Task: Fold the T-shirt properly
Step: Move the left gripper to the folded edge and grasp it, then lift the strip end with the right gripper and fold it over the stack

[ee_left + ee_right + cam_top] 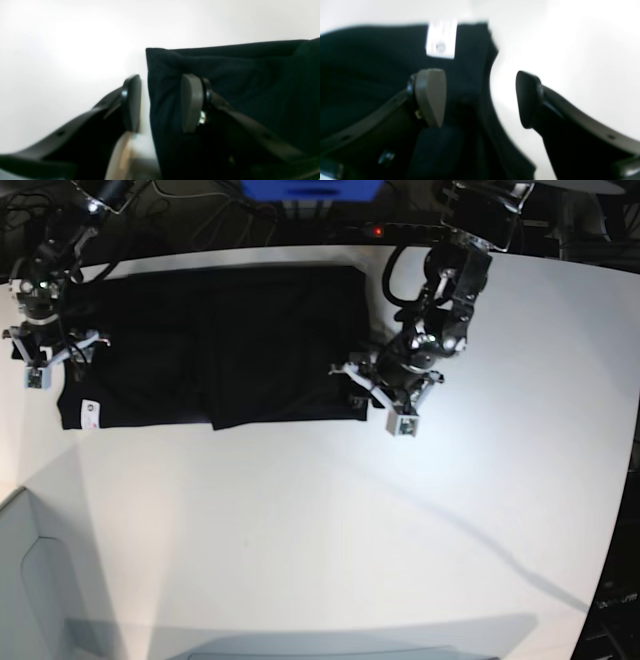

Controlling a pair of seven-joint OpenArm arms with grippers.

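- Near edge of base view: bare white table (330, 540), nothing on it here.
- Mid-table: T-shirt (210, 345), black, plain side up, lying flat as a wide rectangle w/ a vertical fold line approx. mid-way. Small white tag (89, 412) at its near corner on the right-arm side.
- Left gripper (378, 394) sits at the shirt's near corner on the left-arm side. Wrist view: jaws apart, one finger (192, 102) over the black cloth, the other over white table just off the shirt's edge. Edge of cloth lies in the gap; pads not pressed on it, so open, nothing gripped.
- Right gripper (50, 352) at the opposite short edge of the shirt. Wrist view: jaws spread wide, one finger (431, 96) over the cloth below the tag, other over bare table. Open, holding nothing.
- Far side: shirt's back edge runs close to table's far rim; dark cables & a blue box (310, 189) beyond.
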